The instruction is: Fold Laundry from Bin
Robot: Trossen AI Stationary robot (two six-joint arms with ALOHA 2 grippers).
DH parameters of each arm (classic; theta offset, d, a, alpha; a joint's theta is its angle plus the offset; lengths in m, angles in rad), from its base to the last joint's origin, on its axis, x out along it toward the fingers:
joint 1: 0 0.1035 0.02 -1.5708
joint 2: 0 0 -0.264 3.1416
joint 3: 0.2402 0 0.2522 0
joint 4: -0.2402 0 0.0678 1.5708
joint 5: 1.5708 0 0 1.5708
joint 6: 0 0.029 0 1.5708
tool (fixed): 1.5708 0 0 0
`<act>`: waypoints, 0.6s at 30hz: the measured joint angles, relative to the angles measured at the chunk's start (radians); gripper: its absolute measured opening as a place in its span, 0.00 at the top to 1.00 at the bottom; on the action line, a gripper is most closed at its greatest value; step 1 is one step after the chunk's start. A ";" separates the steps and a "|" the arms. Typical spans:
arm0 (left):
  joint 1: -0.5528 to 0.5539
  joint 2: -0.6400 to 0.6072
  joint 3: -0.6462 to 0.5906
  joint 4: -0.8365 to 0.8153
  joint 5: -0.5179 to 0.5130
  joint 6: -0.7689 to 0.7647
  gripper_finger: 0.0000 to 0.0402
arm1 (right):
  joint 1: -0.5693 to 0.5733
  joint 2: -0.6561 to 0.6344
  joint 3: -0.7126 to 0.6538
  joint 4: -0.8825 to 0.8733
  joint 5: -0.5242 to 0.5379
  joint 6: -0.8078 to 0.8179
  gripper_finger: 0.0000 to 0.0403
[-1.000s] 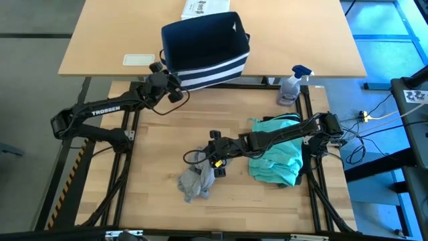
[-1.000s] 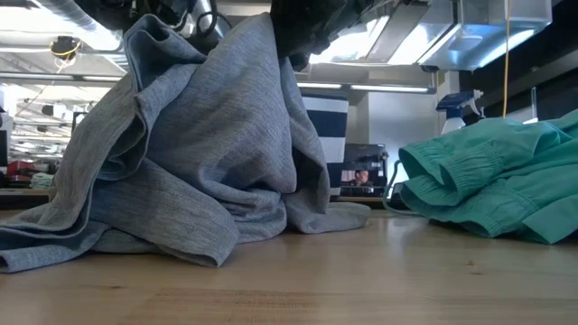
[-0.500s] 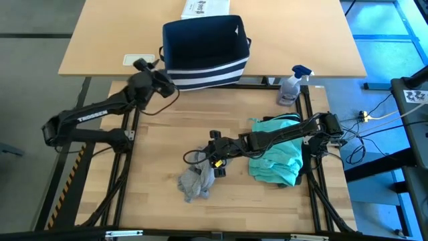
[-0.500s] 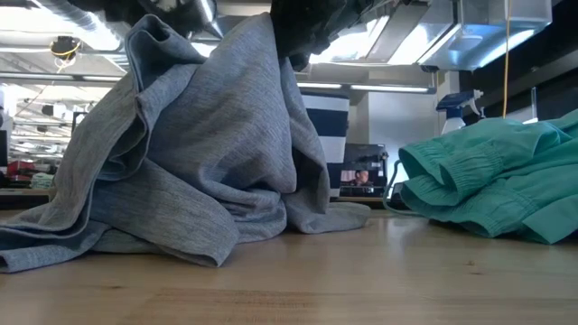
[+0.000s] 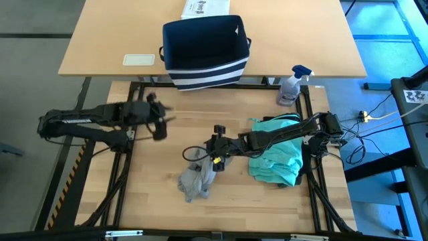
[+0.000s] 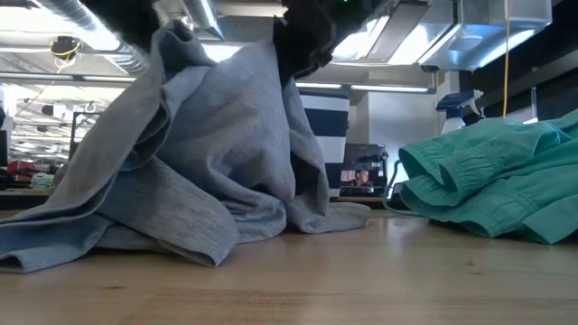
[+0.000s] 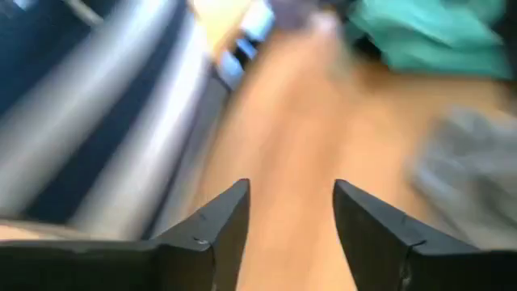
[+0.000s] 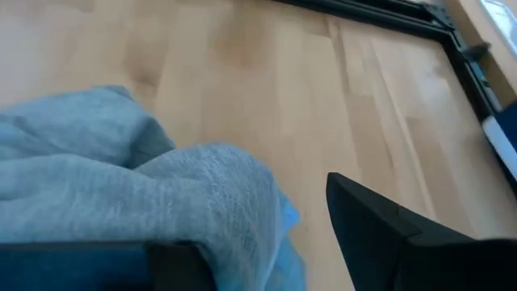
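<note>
- The grey T-shirt (image 5: pixel 196 182) is being held bunched at the near middle of the table (image 5: pixel 160 201); one part is being lifted by the right gripper (image 5: pixel 212 152), whose fingers are part open with the cloth draped over one of them, while the rest is lying crumpled on the wood.
- A slip is being risked: the fabric is only hanging over one finger, so the cloth could be pulled free if it is raised quickly.
- The teal piece (image 5: pixel 277 155) is lying heaped under the right arm, just beside the grey shirt; it could be dragged along by the arm's sweep.
- The left gripper (image 7: pixel 291 230) is being carried over bare wood at the left of the table, well apart from the shirt, its fingers parted with nothing between them. A missed second grasp is being risked, since no edge or corner is being presented flat.
- The bin (image 5: pixel 204 50) is standing at the far edge on the adjoining table; its contents cannot be made out.
</note>
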 joint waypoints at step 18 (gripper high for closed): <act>-0.604 0.214 -0.342 0.500 -0.048 -0.352 0.81 | -0.086 0.000 0.000 -0.049 0.439 0.130 0.55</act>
